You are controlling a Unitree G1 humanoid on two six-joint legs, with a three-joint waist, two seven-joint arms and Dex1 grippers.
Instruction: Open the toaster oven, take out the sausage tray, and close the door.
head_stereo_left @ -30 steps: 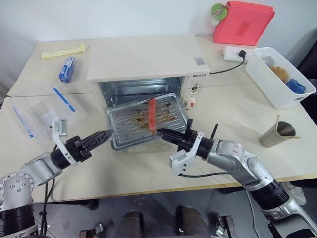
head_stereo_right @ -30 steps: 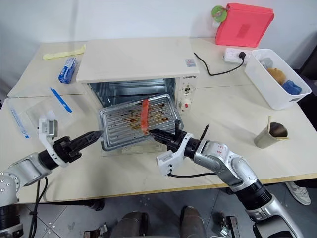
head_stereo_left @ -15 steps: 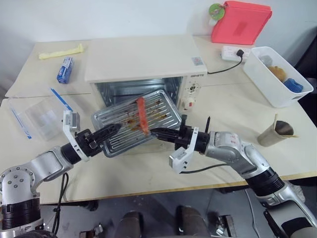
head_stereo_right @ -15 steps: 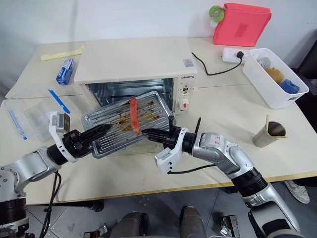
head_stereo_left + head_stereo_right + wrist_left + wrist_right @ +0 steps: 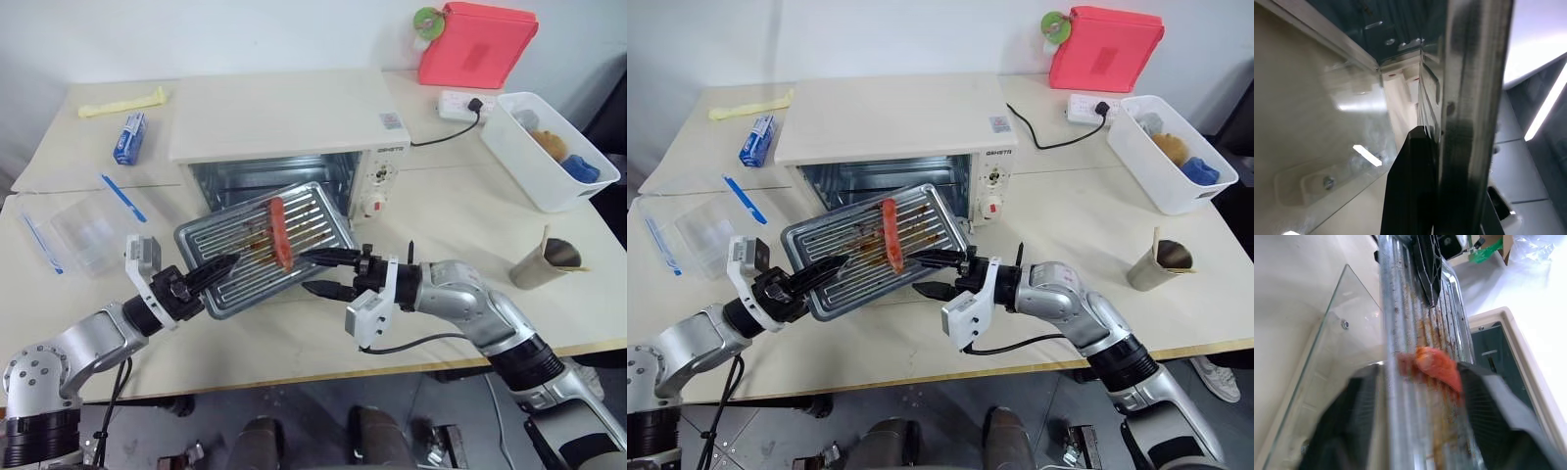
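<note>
Your counter [image 5: 460, 211], pale beige, carries:
- toaster oven [image 5: 284, 122], centre, cream-white, interior exposed
- yellow cloth [image 5: 122, 101], far left
- blue packet [image 5: 130, 136], just nearer than the cloth
- clear plastic box with blue clips [image 5: 83, 227], left edge
- red case [image 5: 478, 44], far right
- white power strip [image 5: 468, 103], near it
- white bin [image 5: 552, 149], right edge
- paper cup [image 5: 548, 264], near right
</note>
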